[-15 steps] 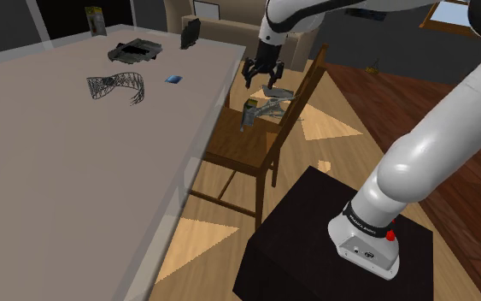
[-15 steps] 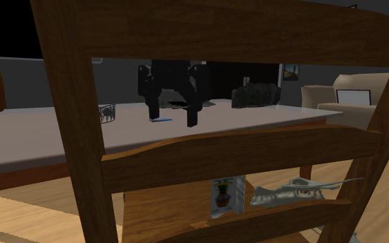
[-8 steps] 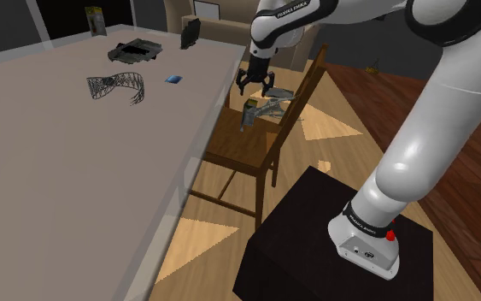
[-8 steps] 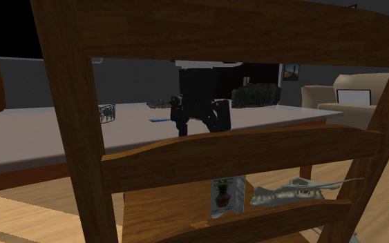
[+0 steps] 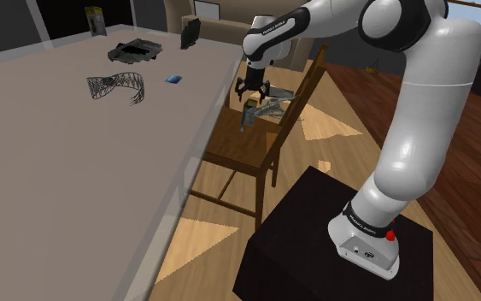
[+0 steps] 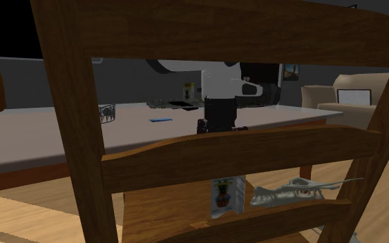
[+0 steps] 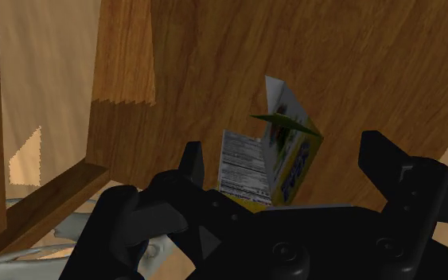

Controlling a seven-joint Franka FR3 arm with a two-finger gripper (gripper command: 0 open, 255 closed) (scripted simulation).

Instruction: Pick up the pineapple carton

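Wrist view: pineapple carton (image 7: 270, 155), one white panel with fine print, one yellow panel, green at the gable. Standing on the seat of a wooden chair (image 7: 214, 64), just beyond the pincer (image 7: 286, 163). Framed between the two black fingers (image 7: 192, 163); touched by neither. Pincer spread wide, holding nothing.

Second exterior view: same carton (image 6: 229, 195) at lower middle of frame, seen through the gap between two slats of the chair back (image 6: 241, 152). Long axis upright, gable on top. Pincer (image 6: 217, 125) directly above it, pointing down.

Shoulder view: carton (image 5: 248, 115) at upper middle of frame, on the chair seat (image 5: 238, 150) beside the bench (image 5: 76, 171). Pincer (image 5: 253, 89) just over it, near but apart.

Judged relation for the coming move: carton straight down the pincer's own line, so a plain descent, then closure across the body below the gable. Carton apparently turned a little against the finger line; exact angle not certain.

Past the seat's edge, over the floor: a silvery grey object (image 6: 296, 190), kind not identifiable.

Hidden or unclear: fingertips behind the middle slat in the second exterior view; carton foot cut off by the lower slat.
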